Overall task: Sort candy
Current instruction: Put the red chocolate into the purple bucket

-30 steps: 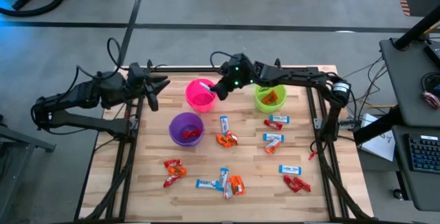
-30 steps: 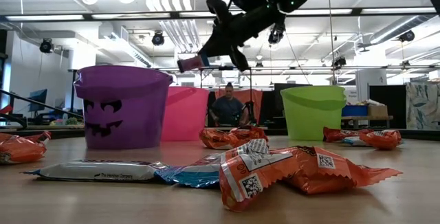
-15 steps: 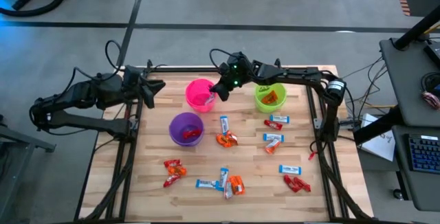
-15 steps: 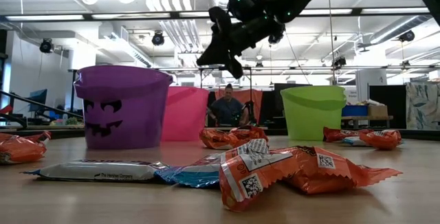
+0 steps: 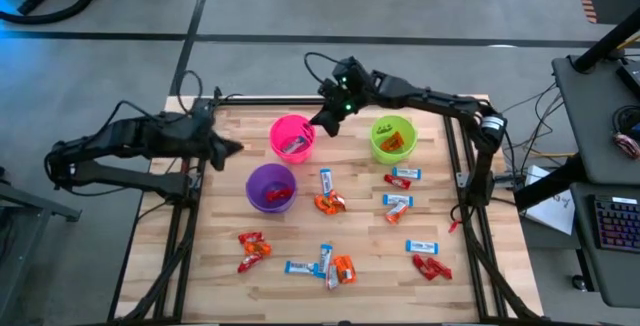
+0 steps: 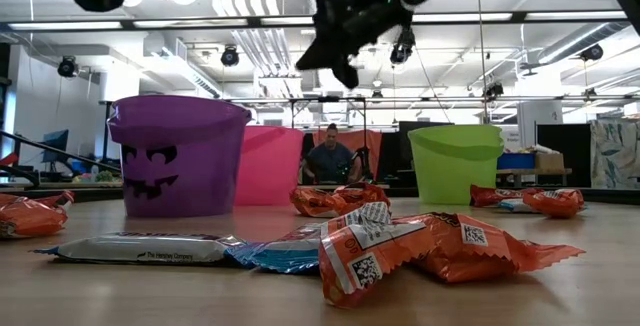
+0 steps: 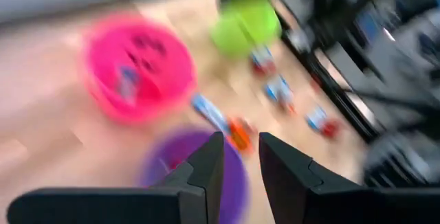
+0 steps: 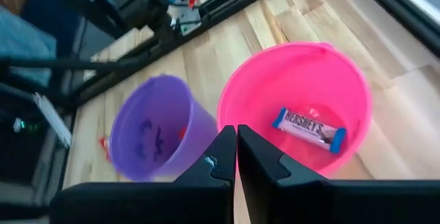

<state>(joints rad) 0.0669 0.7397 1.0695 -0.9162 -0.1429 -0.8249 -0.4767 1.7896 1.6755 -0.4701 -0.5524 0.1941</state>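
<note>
My left gripper (image 5: pixel 232 147) hangs over the left part of the table (image 5: pixel 230 286), just left of the purple cup (image 5: pixel 271 186), its fingers (image 7: pixel 206 165) slightly apart with nothing between them. The purple cup holds a red-wrapped sweet (image 5: pixel 279 195). Behind it the pink cup (image 5: pixel 292 137) holds one slim blue-and-white bar (image 8: pixel 309 129), lying flat on the bottom with its printed side up. My right gripper (image 5: pixel 324 125) hovers just off the pink cup's right rim, high above the cups in the low view, the arm stretched in from the right across the back of the table; its fingers (image 8: pixel 218 157) are pressed together and hold nothing. The green cup (image 5: pixel 392 138) farther right has an orange-wrapped sweet (image 5: pixel 394 142) inside. The rest of the candy lies loose on the wood in front of the cups: blue-and-white bars (image 5: pixel 327 181), crumpled orange wrappers (image 5: pixel 329 203) and shiny red ones (image 5: pixel 432 266), scattered from the front left to the front right, some touching in small clusters.
</note>
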